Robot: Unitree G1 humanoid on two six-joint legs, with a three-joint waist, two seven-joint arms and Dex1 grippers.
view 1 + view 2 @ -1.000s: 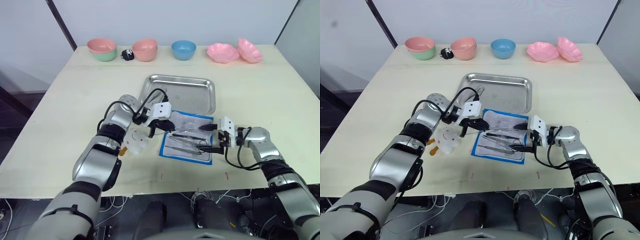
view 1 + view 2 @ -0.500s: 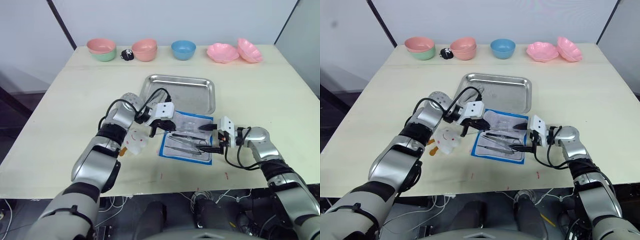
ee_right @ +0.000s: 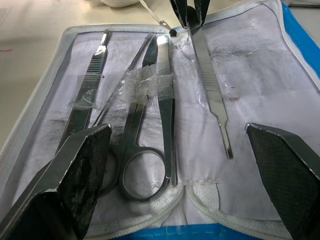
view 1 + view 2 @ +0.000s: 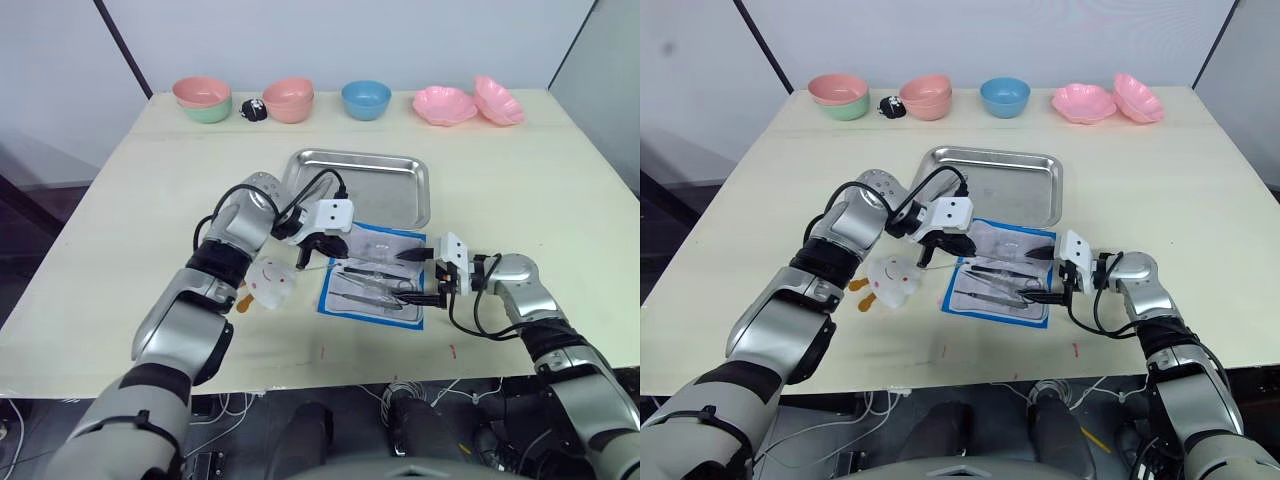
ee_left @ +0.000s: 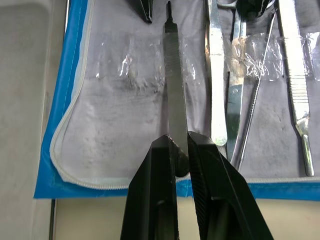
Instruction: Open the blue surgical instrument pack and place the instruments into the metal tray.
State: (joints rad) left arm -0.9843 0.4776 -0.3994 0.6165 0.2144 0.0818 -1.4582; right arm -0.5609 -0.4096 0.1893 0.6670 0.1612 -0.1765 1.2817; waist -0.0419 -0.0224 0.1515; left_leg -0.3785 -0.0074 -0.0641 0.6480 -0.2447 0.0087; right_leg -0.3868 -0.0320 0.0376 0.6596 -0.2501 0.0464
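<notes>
Centre frame, the left gripper (image 5: 181,150) clamps 1 flat tool (image 5: 174,95) over the open pack (image 4: 372,276), while the right gripper (image 3: 177,165) is spread wide at its lower-right edge.

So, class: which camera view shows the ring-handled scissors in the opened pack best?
The right wrist view: the scissors lie large in the opened blue surgical instrument pack, rings and taped blades plain. The left wrist view crops their rings at its edge. In both eye views they are thin slivers among the other instruments.
</notes>
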